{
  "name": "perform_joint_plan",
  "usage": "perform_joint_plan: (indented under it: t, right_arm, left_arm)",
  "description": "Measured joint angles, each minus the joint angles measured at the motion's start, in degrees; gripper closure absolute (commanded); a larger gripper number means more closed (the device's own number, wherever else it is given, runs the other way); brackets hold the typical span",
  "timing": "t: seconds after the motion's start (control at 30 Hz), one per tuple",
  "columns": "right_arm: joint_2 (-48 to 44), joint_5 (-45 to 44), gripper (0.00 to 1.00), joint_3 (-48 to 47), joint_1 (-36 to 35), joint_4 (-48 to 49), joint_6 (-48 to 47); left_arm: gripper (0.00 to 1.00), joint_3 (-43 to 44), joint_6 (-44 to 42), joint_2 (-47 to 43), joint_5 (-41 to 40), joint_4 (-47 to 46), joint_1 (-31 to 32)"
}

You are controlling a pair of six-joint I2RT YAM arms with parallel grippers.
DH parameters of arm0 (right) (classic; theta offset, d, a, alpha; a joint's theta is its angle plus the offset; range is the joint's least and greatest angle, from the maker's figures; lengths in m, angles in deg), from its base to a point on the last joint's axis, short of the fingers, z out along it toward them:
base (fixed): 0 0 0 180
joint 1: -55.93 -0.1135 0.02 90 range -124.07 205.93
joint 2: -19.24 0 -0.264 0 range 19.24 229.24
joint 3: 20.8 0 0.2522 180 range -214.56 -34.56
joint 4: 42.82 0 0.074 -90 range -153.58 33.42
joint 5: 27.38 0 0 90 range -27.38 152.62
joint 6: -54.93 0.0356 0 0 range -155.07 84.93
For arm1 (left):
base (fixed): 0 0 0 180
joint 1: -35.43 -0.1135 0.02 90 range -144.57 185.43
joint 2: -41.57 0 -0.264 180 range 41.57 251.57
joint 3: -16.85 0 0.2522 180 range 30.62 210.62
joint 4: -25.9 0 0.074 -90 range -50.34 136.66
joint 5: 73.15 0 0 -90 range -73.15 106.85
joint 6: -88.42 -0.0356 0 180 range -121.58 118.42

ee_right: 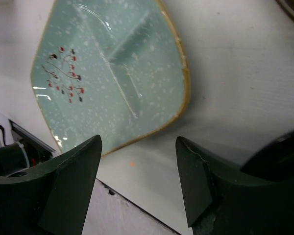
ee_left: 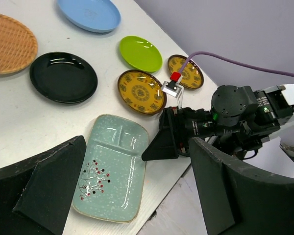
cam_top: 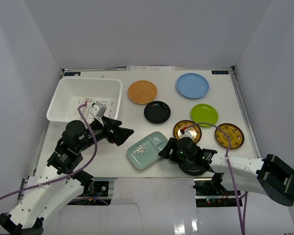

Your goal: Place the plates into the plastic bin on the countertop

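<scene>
The white plastic bin (cam_top: 63, 96) stands at the back left of the countertop (cam_top: 112, 161) with no plates in it. On the countertop lie a tan woven plate (cam_top: 142, 91), a light blue plate (cam_top: 192, 85), a black plate (cam_top: 157, 112), a lime green plate (cam_top: 204, 114), two gold plates (cam_top: 187, 130) (cam_top: 229, 135) and the pale-green divided plate (cam_top: 147, 150). My right gripper (cam_top: 165, 149) is open, low at that plate's near right edge (ee_right: 108, 73). My left gripper (cam_top: 125, 136) is open above its left end (ee_left: 115, 166). A dark round shape under my right wrist may be the second black plate.
The table's near edge (ee_right: 137, 200) runs just under my right gripper (ee_right: 137, 171), with a dark gap below it. White walls close in the table on three sides. Purple cables (cam_top: 220, 129) loop over the gold plates.
</scene>
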Motion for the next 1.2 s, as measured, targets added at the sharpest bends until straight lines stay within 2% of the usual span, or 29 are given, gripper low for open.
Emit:
perform_joint_plan:
  t: [0.07, 0.23, 0.37, 0.43, 0.47, 0.5, 0.57, 0.7, 0.87, 0.97, 1.07, 1.2]
  right_arm:
    - [3.21, -1.11, 0.33, -1.31, -1.11, 1.44, 1.6]
    - [11.54, -3.19, 0.45, -4.94, -2.32, 5.2, 4.59]
    - [14.05, -4.59, 0.55, -5.33, -2.4, 7.08, 7.1]
    - [14.99, -5.22, 0.67, -5.92, -2.43, 6.91, 7.74]
    - [15.45, -5.55, 0.82, -6.05, -2.43, 6.86, 7.93]
    - [15.93, -5.95, 0.91, -6.21, -2.43, 6.67, 8.13]
    - [15.91, -7.15, 0.92, -6.54, -2.08, 7.69, 11.28]
    - [13.22, -7.96, 0.92, -6.69, -2.86, 5.18, 10.12]
    - [4.11, -12.79, 0.92, -9.05, -2.95, -2.34, 2.34]
    - [2.36, -15.72, 0.92, -17.86, -2.62, -7.93, -5.84]
    - [3.67, -17.57, 0.92, -29.42, -2.14, -8.37, -12.98]
    - [9.73, -16.48, 0.92, -44.65, 0.28, -2.34, -19.19]
  left_arm:
    - [0.02, -0.68, -0.24, -0.76, -1.62, 0.09, 0.0]
    - [0.02, -1.81, -1.31, -3.76, -7.21, 0.59, 0.0]
    - [0.02, -2.56, -2.05, -8.46, -10.64, 1.07, 0.0]
    - [0.02, -2.56, -2.23, -10.19, -11.58, 0.96, 0.0]
    - [0.02, -2.56, -2.25, -10.69, -11.76, 0.94, 0.0]
    - [0.02, -2.56, -2.27, -10.8, -11.87, 0.9, 0.0]
    - [0.02, -2.56, -2.25, -10.58, -11.91, 0.96, 0.0]
    - [0.02, -2.54, -2.01, -10.27, -12.31, 1.05, 0.0]
    - [0.02, 0.72, -1.18, -8.61, -13.46, 2.08, 0.0]
    - [0.02, 6.27, -0.59, -6.82, -14.64, 1.81, 0.0]
    - [0.02, 11.17, 0.09, -6.67, -15.61, 0.52, 0.0]
    - [0.02, 15.67, 0.85, -8.15, -16.65, -1.81, 0.0]
